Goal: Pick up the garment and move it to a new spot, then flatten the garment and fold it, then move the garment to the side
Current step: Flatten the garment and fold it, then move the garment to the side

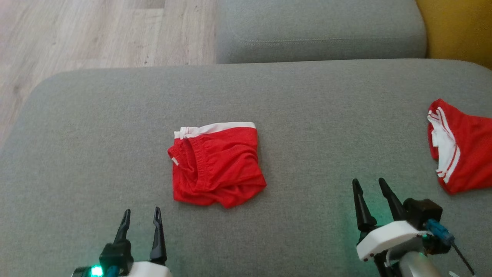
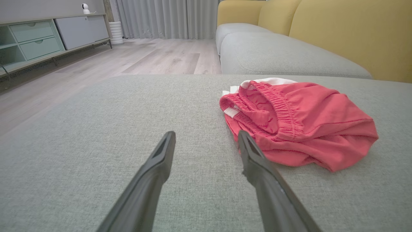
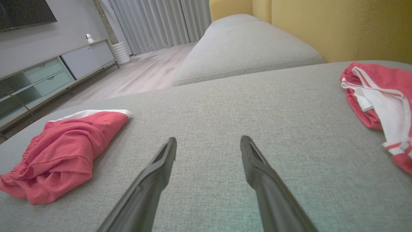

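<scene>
Rumpled red thin-fabric shorts (image 1: 217,165) with a red elastic waistband lie folded midway across the grey woven sofa seat (image 1: 96,127); left gripper (image 1: 142,210) and right gripper (image 1: 369,181) gape wide, empty, near its front edge

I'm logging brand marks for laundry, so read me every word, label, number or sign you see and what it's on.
No readable text anywhere.
Red shorts: plain fabric, red waistband, no print.
Second red garment: white stripes only, no lettering.
Small white camera on the cabinet: too small to show any marking.
</scene>
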Robot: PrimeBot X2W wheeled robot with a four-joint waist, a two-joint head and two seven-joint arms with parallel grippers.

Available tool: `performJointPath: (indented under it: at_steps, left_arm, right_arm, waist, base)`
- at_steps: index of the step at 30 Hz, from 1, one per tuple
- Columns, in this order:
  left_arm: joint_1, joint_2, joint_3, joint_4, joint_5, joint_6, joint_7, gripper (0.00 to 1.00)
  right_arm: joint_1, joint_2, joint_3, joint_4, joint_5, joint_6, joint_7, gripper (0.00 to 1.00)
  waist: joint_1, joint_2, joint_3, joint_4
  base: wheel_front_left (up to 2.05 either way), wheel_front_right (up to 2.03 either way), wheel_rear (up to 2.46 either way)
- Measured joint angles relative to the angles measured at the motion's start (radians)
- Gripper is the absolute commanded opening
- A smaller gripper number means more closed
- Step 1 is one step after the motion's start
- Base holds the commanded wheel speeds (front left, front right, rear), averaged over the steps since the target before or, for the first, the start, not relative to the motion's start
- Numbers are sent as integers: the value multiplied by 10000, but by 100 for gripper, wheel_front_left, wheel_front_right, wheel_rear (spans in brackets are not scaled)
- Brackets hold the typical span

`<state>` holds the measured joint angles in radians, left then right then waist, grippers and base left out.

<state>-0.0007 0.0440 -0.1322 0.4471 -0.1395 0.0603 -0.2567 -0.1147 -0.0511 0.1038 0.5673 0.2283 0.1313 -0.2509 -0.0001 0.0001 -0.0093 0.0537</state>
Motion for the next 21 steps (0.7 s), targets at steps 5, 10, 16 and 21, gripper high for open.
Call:
performJointPath:
  at_steps: [5,10,16,21]
  left_arm:
    - [83,2,2,-31,0,-81,0,100]
    - [74,2,-52,-75,-36,-88,0,100]
    - [-60,10,-548,-71,-291,-192,0,100]
    - [-497,6,-955,-67,-366,-261,0,100]
  right_arm:
    - [57,15,128,-61,98,0,0,100]
    - [49,15,303,-71,209,0,0,100]
    - [-372,15,1352,130,1032,0,0,100]
    - [-1724,4,2374,587,2040,0,0,100]
  waist:
    - [0,0,-104,-115]
    - [1,0,37,-5]
    - [2,0,420,439]
    - [3,0,770,1130]
  base:
    - [0,0,0]
    - [0,0,0]
    - [0,0,0]
    - [0,0,0]
